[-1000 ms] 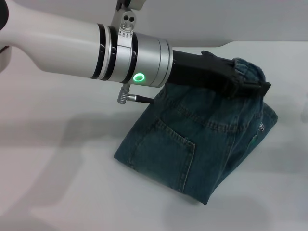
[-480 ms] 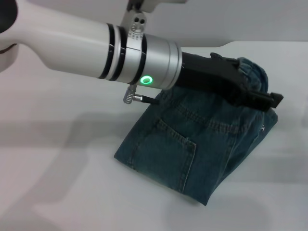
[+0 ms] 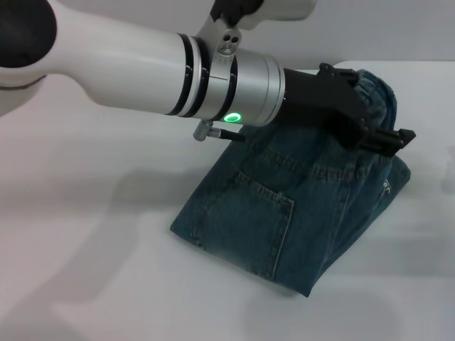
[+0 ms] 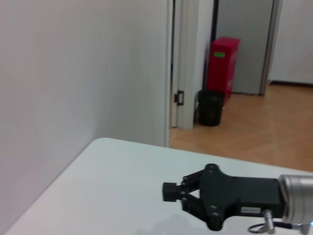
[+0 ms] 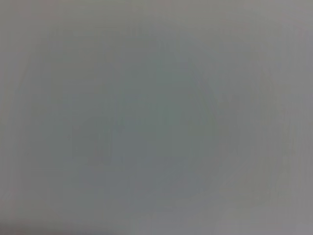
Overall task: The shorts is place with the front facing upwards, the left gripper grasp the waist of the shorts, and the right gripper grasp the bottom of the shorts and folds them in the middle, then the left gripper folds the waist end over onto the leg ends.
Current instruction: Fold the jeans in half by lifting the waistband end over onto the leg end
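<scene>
Clearly the shorts [image 3: 284, 213] lie folded lengthwise on the white table [image 3: 85, 270], the waist of the shorts [image 3: 375, 92] at the far end and the leg ends [image 3: 234, 257] nearest you. The left gripper [image 3: 397, 138] hovers just above the waist; it is wide open. The right gripper [image 4: 170, 192] waits off to the side, pinched nearly together and empty. Judging by this, the last fold is in hand: you need a sure hold on the waistband, then a carry over onto the hems.
</scene>
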{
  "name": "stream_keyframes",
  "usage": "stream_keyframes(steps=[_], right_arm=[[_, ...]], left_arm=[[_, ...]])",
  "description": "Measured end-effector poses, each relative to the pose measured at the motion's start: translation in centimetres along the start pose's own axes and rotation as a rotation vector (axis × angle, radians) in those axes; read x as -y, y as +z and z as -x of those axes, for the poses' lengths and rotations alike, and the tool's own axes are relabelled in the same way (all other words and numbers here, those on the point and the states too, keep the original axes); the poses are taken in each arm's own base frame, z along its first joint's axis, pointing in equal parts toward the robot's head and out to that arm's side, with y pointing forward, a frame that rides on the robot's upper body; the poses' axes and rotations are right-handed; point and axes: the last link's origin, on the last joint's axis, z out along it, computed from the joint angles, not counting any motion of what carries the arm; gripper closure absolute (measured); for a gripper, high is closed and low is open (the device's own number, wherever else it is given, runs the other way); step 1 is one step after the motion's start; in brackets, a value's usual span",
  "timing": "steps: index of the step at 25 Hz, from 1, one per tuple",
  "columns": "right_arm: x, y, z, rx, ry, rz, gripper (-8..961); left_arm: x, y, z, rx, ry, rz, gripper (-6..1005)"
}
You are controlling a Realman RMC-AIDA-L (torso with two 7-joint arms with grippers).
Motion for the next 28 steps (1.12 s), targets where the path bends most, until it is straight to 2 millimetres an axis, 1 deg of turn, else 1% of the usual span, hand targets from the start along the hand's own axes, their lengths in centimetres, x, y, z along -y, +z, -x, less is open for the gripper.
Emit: stream_keyframes(steps=[3,5,9,16,22,28], right_arm=[[0.0,-0.2,-0.1,-0.002,0.001,-0.002,953],[-0.1,-0.3,-0.1,-0.001,0.000,0.002,953],[-0.2,-0.6,0.0,0.001,0.002,0.003,953],[-0.2,-0.6,0.2,0.008,0.001,0.005,954],[-0.2,-0.6,0.2,0.007,-0.002,0.005,953],[0.5,-1.1,0.1,0.009,-0.002,-0.024,953]], left_arm=[[0.2,0.4,-0.1,0.015,0.050,-0.040,146],[-0.2,1.0,-0.2,0.020,0.092,-0.060,146],[-0.4,1.5,-0.2,0.010,0.113,-0.079,147],[-0.3,2.0,0.2,0.022,0.169,-0.134,150],[0.1,2.0,0.2,-0.005,0.180,-0.191,150],[0.2,2.1,0.4,-0.005,0.186,-0.202,150]])
